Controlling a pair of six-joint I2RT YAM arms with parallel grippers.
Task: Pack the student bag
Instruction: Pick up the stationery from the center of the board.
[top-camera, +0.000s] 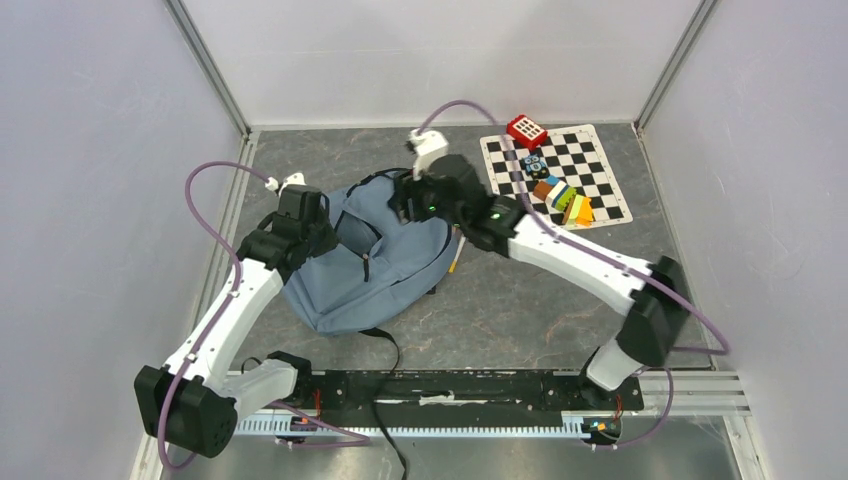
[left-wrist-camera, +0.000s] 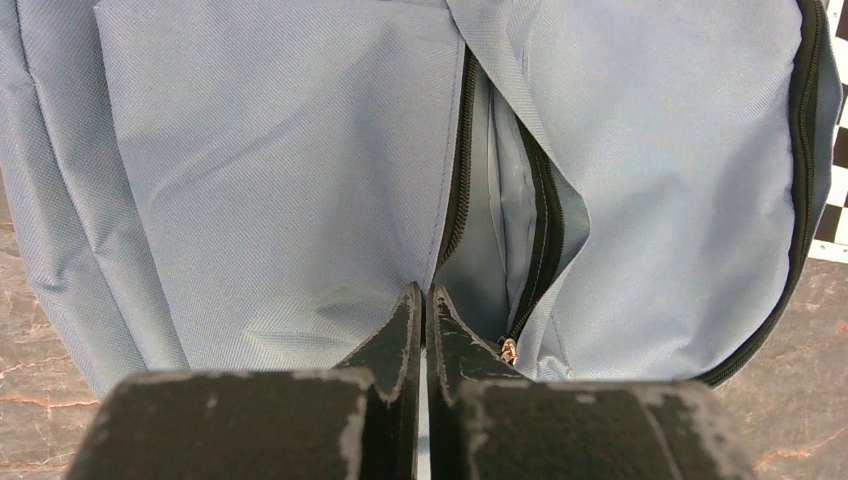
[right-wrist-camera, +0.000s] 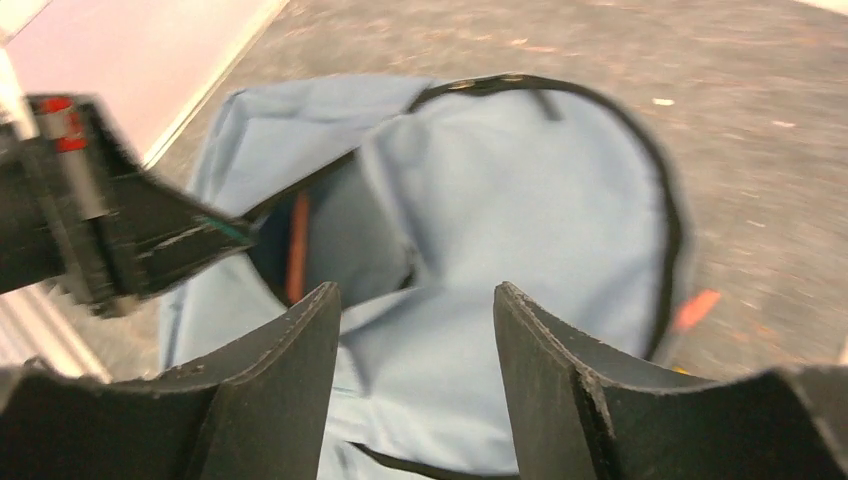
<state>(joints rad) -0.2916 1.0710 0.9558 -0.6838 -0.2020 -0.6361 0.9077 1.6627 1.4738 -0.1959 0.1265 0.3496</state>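
Note:
The student bag (top-camera: 350, 275), a soft blue-grey backpack with black zippers, lies flat on the table left of centre. My left gripper (top-camera: 330, 232) is shut on the fabric edge of the bag's zipper opening (left-wrist-camera: 510, 220), its jaws (left-wrist-camera: 427, 290) pinching the cloth. My right gripper (top-camera: 402, 203) hovers open above the bag's far end, with nothing between its fingers (right-wrist-camera: 415, 290). Inside the held-open mouth of the bag (right-wrist-camera: 520, 200) shows a thin orange stick (right-wrist-camera: 296, 245). The left gripper's fingers (right-wrist-camera: 190, 245) appear at that mouth's left rim.
An orange pencil (top-camera: 456, 255) lies on the table by the bag's right side. A checkered mat (top-camera: 600, 165) at the back right carries a red block (top-camera: 527, 131), a dark blue piece (top-camera: 533, 165) and coloured blocks (top-camera: 568, 203). A black strap (top-camera: 390, 350) trails toward the near rail.

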